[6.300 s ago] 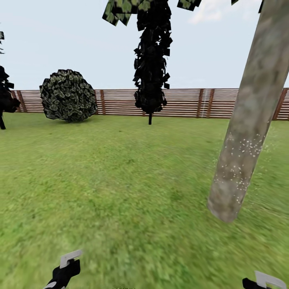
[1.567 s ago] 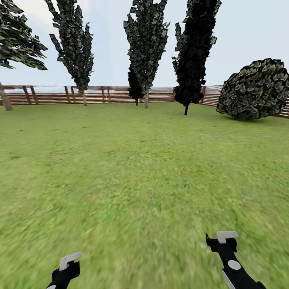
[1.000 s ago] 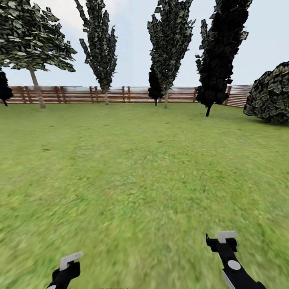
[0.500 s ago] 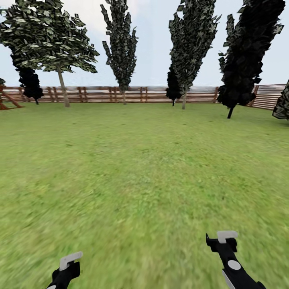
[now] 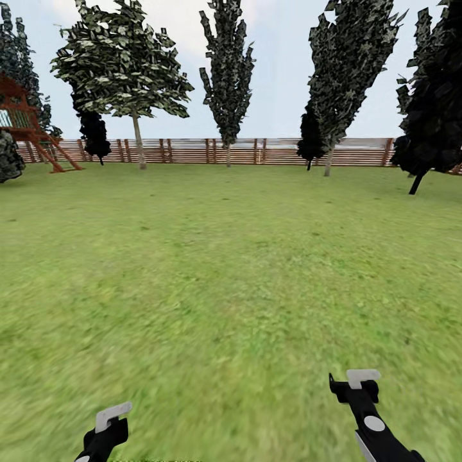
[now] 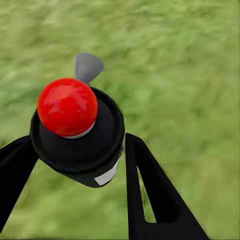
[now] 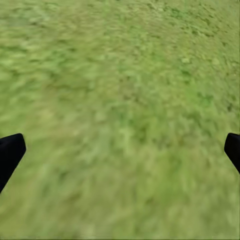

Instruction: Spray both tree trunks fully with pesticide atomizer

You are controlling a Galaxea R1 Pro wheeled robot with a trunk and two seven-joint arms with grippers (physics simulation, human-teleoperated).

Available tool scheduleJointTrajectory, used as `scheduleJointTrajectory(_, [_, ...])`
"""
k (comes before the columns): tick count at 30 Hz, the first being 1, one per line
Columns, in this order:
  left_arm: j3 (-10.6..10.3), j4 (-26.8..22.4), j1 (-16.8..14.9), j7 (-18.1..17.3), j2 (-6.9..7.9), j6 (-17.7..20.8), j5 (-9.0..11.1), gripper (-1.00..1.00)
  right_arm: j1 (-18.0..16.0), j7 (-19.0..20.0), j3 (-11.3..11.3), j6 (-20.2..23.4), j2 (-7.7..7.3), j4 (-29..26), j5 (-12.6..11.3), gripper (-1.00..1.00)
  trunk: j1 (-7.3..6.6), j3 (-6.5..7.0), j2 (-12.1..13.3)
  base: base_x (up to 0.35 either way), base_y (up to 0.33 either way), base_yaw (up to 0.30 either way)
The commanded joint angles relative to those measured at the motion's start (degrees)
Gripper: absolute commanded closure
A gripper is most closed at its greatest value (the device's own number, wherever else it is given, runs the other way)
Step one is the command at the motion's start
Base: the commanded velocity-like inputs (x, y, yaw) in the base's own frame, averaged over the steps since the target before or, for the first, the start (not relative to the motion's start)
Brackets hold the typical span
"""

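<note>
My left gripper (image 6: pixel 75 167) is shut on the pesticide atomizer (image 6: pixel 82 142), a small black sprayer with a red dot (image 6: pixel 67 106) and a pale strip, held between the two black fingers over grass. In the head view that gripper (image 5: pixel 110 418) sits at the bottom left above the lawn. My right gripper (image 5: pixel 359 383) hovers at the bottom right, and its wrist view shows it open (image 7: pixel 120 152) with only grass between the fingers. Far off by the fence stands a tree (image 5: pixel 122 64) with a bare pale trunk (image 5: pixel 138 144) and a broad crown; no specks can be made out on it.
Open green lawn (image 5: pixel 231 256) stretches to a brown slatted fence (image 5: pixel 269 151). Dark thin-trunked conifers (image 5: pixel 228 70) (image 5: pixel 350 64) (image 5: pixel 433 102) line the fence. A red-brown wooden play frame (image 5: pixel 29 128) and a dark bush (image 5: pixel 8 157) stand at the far left.
The whole view has swung left: the conifers slid right, the round bush left the picture, and the broad tree and play frame came in. The left gripper keeps its place; the right one has moved up and inward.
</note>
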Motion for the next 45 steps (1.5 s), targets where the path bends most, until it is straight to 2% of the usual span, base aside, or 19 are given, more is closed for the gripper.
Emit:
scheduleJointTrajectory(1, [-0.34,0.06,-0.05,-0.16,0.00,-0.15,0.49,1.00,-0.02,-0.51,0.32,-0.03,-0.06,0.01,0.23,-1.00,-0.01,-0.05,-0.02,0.004,0.003,0.282])
scheduleJointTrajectory(24, [-0.26,0.10,-0.05,-0.06,0.24,-0.15,0.58,1.00,-0.02,-0.51,0.32,-0.03,-0.06,0.02,0.23,-1.00,-0.01,-0.05,-0.02,0.008,0.000,0.283])
scheduleJointTrajectory(38, [-0.26,0.15,-0.05,-0.06,0.26,-0.17,0.58,1.00,-0.02,-0.51,0.32,-0.03,-0.06,0.02,0.23,-1.00,-0.01,-0.05,-0.02,0.302,0.028,0.276])
scheduleJointTrajectory(45, [-0.26,0.15,-0.05,-0.06,0.26,-0.17,0.58,1.00,-0.02,-0.47,0.38,-0.03,-0.04,0.93,0.61,-1.00,-0.01,-0.05,-0.02,0.331,0.108,0.029])
